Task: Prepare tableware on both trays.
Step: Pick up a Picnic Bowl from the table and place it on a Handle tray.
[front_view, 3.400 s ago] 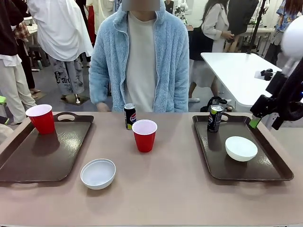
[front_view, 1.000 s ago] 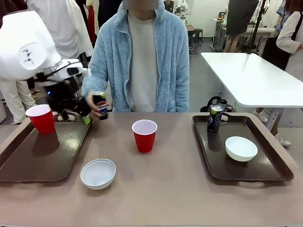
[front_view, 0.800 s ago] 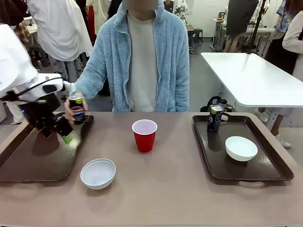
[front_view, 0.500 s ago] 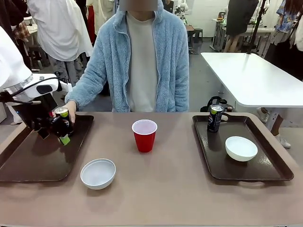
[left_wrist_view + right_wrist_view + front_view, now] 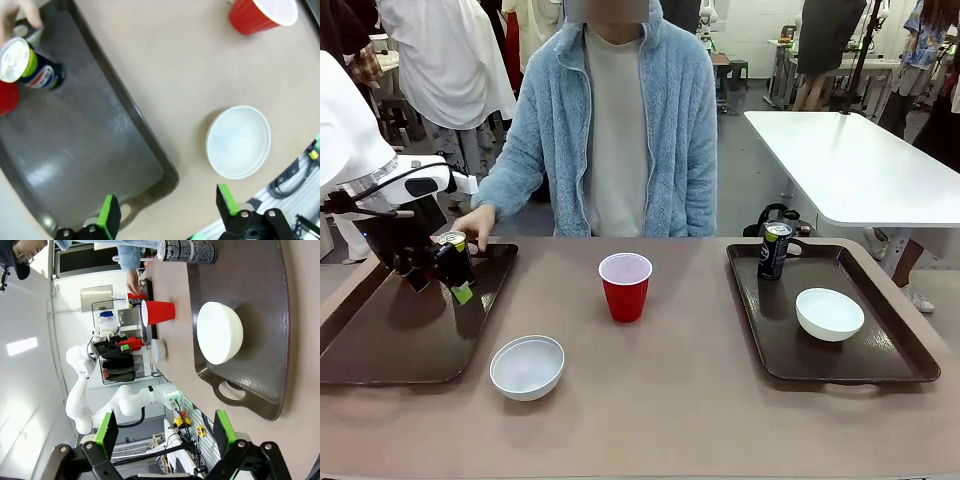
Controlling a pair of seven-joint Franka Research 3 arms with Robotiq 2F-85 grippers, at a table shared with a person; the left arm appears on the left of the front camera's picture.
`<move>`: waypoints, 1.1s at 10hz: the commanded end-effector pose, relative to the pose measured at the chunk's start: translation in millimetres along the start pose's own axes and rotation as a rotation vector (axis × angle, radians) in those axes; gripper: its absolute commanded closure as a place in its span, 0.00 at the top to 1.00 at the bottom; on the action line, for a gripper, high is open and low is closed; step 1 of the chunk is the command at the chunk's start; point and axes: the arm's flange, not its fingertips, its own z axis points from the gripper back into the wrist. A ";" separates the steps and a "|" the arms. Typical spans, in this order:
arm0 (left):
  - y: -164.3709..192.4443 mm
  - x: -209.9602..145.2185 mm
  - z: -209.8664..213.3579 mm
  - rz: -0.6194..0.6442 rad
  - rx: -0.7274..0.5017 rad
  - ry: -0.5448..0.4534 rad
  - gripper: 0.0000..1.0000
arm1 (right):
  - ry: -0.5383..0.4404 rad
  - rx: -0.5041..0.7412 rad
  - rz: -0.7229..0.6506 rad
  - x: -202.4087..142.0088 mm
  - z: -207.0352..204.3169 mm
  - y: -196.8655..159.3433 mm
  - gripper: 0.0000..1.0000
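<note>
**A:** Your left gripper is well above the left tray, higher than the Pepsi can. Wrist cam has the jaws spread wide, nothing btw the green pads.

**B:** And the can itself?

**A:** Upright on that tray, far end. The person's hand is right at it, but touching or just off, you can't tell. The tray cup shows as a red sliver at the wrist cam's edge, next to the can.

**B:** What's not on a tray?

**A:** Two items on the bare table. The middle cup is upright at ctr, well apart from both trays. The loose bowl is mouth up, just off the left tray's near right corner, on your side.

**B:** Right side?

**A:** Your right gripper is released too: fingers parted, empty gap, looking along the right tray from its near handle end. On that tray the tray bowl sits mouth up toward the near half. The green-topped can stands upright at the far left corner by the handle slot. Can and bowl are near each other, not touching.

**B:** So the right tray has can + bowl?

**A:** Yes. The left tray has can + cup.
</note>
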 end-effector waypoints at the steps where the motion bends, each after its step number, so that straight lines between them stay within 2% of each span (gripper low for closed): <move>1: 3.0 31.2 -0.3 0.017 0.014 0.015 1.00 | 0.012 -0.005 0.008 -3.4 2.0 0.1 1.00; 5: -35.8 83.8 -26.7 -0.132 0.090 0.069 1.00 | 0.012 -0.005 0.008 -3.4 2.0 0.1 1.00; 7: -54.0 92.4 -44.7 -0.193 0.121 0.089 1.00 | 0.012 -0.005 0.008 -3.4 2.0 0.1 1.00; 9: -69.3 99.8 -68.1 -0.251 0.128 0.061 1.00 | 0.012 -0.005 0.008 -3.4 2.0 0.1 1.00; 11: -73.3 98.6 -84.0 -0.299 0.072 0.079 1.00 | 0.012 -0.005 0.008 -3.4 2.0 0.1 1.00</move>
